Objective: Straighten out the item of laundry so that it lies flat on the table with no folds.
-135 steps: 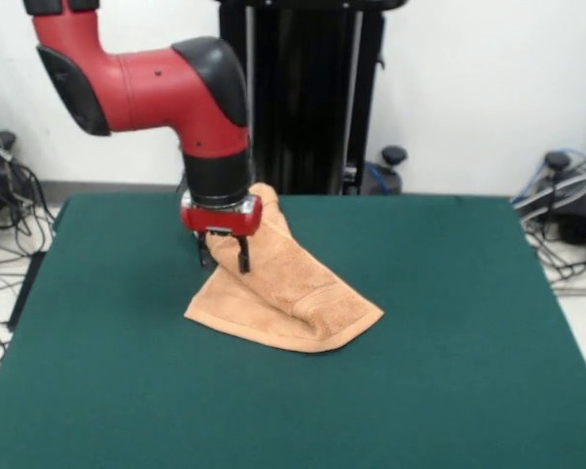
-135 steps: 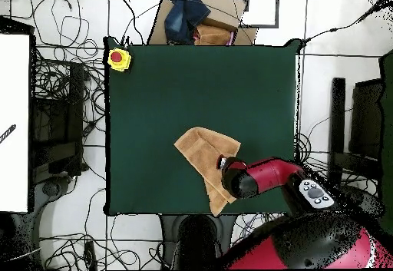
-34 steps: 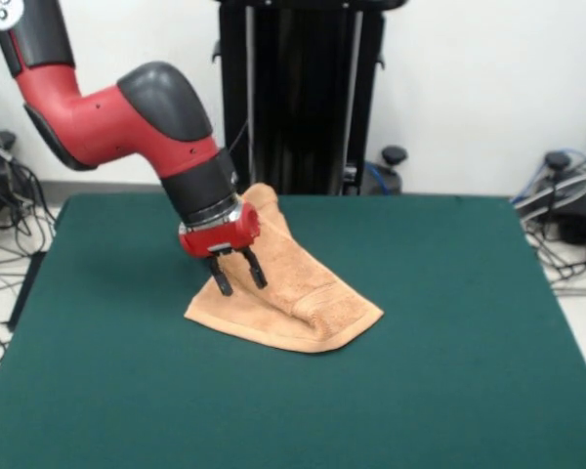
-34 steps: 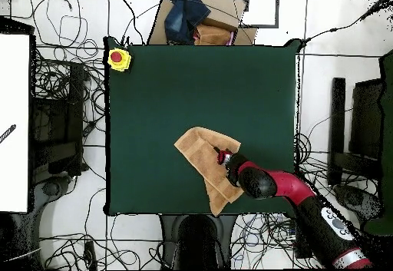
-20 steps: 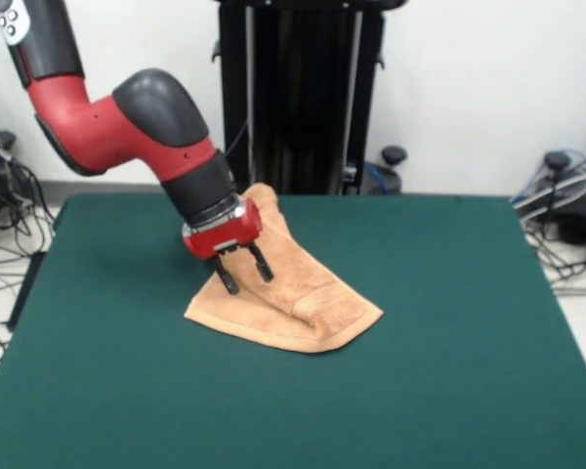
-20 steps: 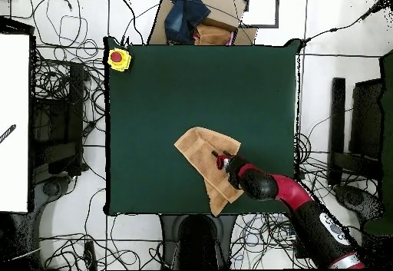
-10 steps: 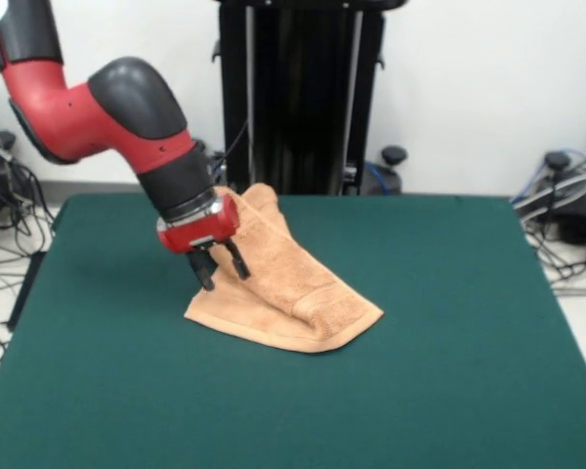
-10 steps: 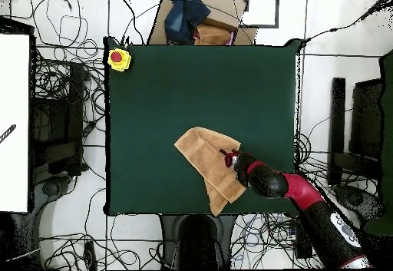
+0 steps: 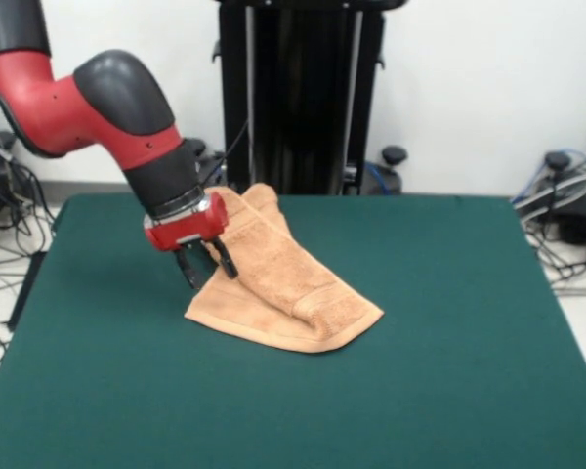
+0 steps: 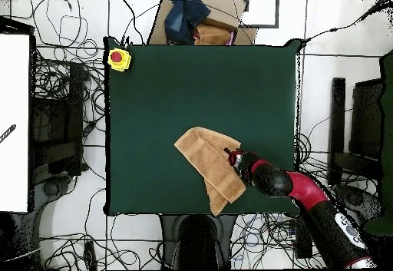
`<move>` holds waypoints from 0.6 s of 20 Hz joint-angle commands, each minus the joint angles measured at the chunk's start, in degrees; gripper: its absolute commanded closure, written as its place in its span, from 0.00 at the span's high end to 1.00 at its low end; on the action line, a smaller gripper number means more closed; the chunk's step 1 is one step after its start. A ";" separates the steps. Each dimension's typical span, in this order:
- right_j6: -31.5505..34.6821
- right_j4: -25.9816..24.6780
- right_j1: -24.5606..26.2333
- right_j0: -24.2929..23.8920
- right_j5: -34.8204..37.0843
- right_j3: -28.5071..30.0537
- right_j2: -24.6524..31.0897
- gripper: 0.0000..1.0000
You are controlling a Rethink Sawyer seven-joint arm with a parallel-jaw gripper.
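A light orange-tan terry towel [image 9: 283,283] is seen lying on a wide worktop [image 9: 449,352] covered in dark green, felt-like material. The towel is folded and rumpled rather than flat. In the front view it forms a rough wedge: a narrow, bunched end is raised toward the far edge of the worktop, and a broader end is spread nearer the camera, with a rounded corner at the right. A thick fold runs diagonally along its length, and a woven band is visible across the pile near the right corner. The looped, nubby texture of the cloth can be made out.

A red and black arm is seen reaching in from the upper left of the front view. Its gripper [image 9: 203,266], a red block with two short black fingers [image 9: 188,274], is tilted and poised at the left edge of the towel. The fingers are spread a little apart, with nothing held between them. Whether their tips touch the cloth cannot be told.

In the overhead view the towel [image 10: 206,160] lies on the worktop [image 10: 169,91] in the half toward the bottom of the picture, and the gripper [image 10: 232,156] is just beside the towel's right edge. A small yellow box with a red round button [image 10: 118,57] sits at the top left corner of the worktop.
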 commanded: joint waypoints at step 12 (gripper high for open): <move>-16.25 -3.00 7.28 -0.14 5.28 -11.79 -0.31 1.00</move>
